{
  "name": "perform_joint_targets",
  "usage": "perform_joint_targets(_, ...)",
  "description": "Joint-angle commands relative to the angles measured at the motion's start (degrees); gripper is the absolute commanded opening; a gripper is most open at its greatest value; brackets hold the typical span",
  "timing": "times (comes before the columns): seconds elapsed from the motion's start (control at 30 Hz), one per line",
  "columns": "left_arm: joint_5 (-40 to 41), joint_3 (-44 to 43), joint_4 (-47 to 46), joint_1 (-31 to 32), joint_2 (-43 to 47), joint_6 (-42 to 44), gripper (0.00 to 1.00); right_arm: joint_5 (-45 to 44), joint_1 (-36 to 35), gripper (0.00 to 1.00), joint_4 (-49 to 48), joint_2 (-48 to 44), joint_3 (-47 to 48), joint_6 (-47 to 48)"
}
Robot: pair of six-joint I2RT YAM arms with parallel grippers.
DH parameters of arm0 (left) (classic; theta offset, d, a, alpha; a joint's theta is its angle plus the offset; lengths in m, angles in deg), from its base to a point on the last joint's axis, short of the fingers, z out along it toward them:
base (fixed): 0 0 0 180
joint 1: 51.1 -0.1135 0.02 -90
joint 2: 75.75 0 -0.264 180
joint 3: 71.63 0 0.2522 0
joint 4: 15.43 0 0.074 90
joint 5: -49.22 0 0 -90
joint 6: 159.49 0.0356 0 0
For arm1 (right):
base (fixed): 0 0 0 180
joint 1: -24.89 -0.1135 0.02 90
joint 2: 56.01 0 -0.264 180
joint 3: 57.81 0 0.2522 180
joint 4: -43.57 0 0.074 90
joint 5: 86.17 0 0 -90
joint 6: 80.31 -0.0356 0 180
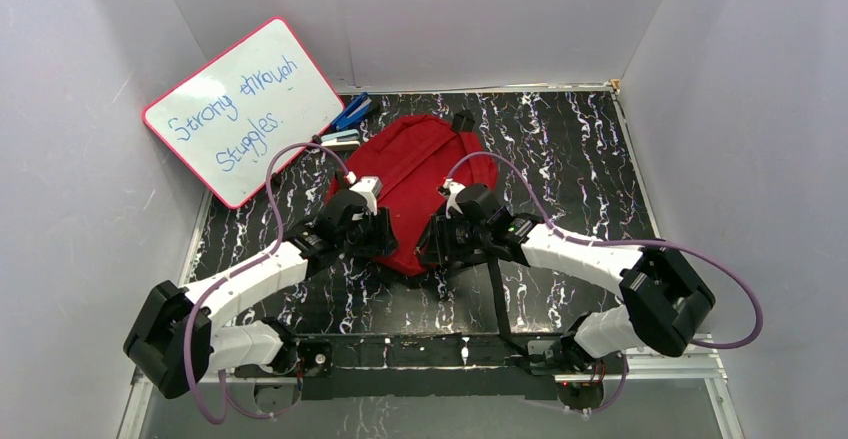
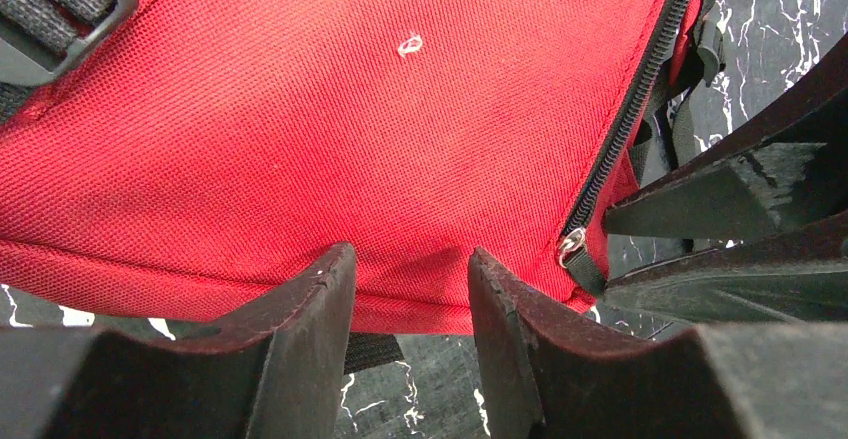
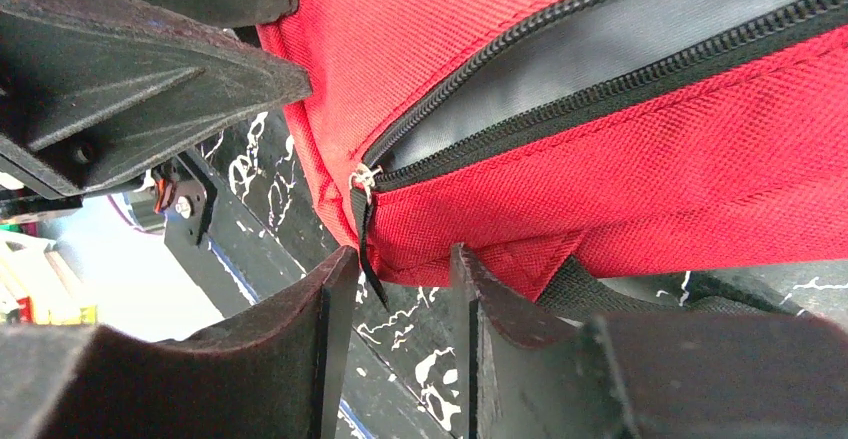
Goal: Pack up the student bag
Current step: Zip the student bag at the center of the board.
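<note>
Two grippers work at the near end of the student bag [image 1: 405,174], which lies flat at the centre of the table [image 1: 590,159]. The right gripper [image 3: 403,252] has its jaws parted, with table surface visible through the gap. The black zipper pull [image 3: 366,229] hangs against the inner face of the 9 o'clock finger and is not pinched. This placement suits taking the pull: the slider sits at the end of a zip run whose teeth part toward 2 o'clock, showing dark lining [image 3: 600,69]. The left gripper [image 2: 410,252] likewise has its jaws parted, straddling the bag's lower seam. The red fabric crosses the gap flat and unbunched, so no grip is evident. Its probable purpose is to anchor this corner so the fabric does not drag when the zip is worked. In the overhead view the left gripper stands at 7 o'clock of the bag and the right at 5 o'clock, close together. A black strap [image 1: 497,299] trails toward 6 o'clock. A whiteboard [image 1: 243,109] leans at 10 o'clock. Blue-handled items [image 1: 350,114] lie at 11 o'clock, just beside the bag; what they are cannot be told. Nothing here shows packing begun.
</note>
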Motion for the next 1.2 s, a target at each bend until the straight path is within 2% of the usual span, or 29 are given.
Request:
perform_joint_targets(0.0,-0.57,0.63,-0.60,0.16,-0.11,-0.04,0.43,3.66,-0.46,0.45,-2.78,1.22,1.71,0.94)
perform_joint_targets(0.13,-0.31,0.31,-0.66,0.16,-0.70,0.01,0.42,5.53,-0.79,0.35,-4.11,1.74,1.50,0.70)
perform_joint_targets(0.27,-0.47,-0.16,-0.90,0.16,-1.48,0.18,0.42,6.71,-0.96,0.34,-4.04,1.31,1.42,1.51)
perform_joint_targets(0.43,-0.56,-0.81,-1.11,0.18,-2.45,0.27,0.41,7.52,-1.10,0.26,-4.11,1.50,1.47,2.19)
perform_joint_targets(0.6,-0.33,-1.42,-1.17,0.20,-2.87,0.61,0.41,7.49,-1.19,0.35,-4.12,0.09,1.48,2.21)
perform_joint_targets(0.93,-0.21,-1.83,-1.21,0.17,-2.99,0.98,0.41,8.10,-1.29,0.36,-2.68,-0.30,2.11,2.28)
perform_joint_targets(1.03,-0.24,-1.74,-1.30,0.17,-2.94,0.97,0.41,7.66,-1.60,0.30,-2.28,0.06,2.37,2.46)
perform_joint_targets(1.17,-0.33,-1.61,-1.37,0.14,-2.96,0.98,0.41,6.31,-1.87,0.14,-0.87,1.51,3.10,3.20)
